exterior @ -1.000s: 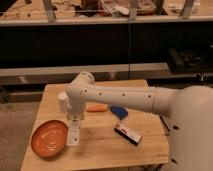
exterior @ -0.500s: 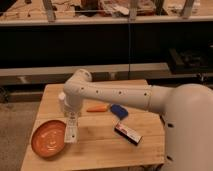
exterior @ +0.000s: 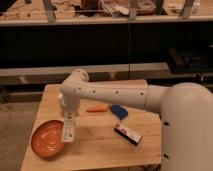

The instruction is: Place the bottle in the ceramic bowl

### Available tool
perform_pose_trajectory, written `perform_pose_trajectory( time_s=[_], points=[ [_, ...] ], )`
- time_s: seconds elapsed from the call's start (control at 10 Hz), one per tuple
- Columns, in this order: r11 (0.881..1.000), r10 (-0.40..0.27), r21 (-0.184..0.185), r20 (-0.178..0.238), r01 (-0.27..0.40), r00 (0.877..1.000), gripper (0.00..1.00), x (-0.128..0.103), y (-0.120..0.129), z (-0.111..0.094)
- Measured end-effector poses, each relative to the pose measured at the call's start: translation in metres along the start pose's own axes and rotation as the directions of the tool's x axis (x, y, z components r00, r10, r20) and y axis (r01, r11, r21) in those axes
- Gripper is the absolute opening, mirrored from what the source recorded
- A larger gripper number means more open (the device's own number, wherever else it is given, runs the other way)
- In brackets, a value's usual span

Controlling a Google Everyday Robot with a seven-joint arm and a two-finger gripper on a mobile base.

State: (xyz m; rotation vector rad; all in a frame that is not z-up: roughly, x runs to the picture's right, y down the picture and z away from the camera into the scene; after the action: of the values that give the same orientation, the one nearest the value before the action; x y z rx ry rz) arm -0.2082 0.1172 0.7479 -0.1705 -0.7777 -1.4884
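The orange-brown ceramic bowl sits at the front left of the wooden table. My gripper points down at the bowl's right rim, below the arm's white elbow. It is shut on the slim white bottle, which hangs upright with its lower end over the bowl's right edge. I cannot tell whether the bottle touches the bowl.
An orange carrot-like item and a blue object lie mid-table. A dark box with a white and red label lies to the right. A white cup is partly hidden behind the arm. Dark shelving stands behind the table.
The arm has swung left, carrying the bottle from just right of the bowl to over its right rim. The other objects have not moved.
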Motion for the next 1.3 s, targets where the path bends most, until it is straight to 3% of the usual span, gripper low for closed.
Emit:
perform_pose_trajectory(
  time_s=[1.3],
  points=[
    [0.998, -0.060, 0.030, 0.007, 0.060, 0.998, 0.18, 0.003, -0.029, 0.012]
  ],
)
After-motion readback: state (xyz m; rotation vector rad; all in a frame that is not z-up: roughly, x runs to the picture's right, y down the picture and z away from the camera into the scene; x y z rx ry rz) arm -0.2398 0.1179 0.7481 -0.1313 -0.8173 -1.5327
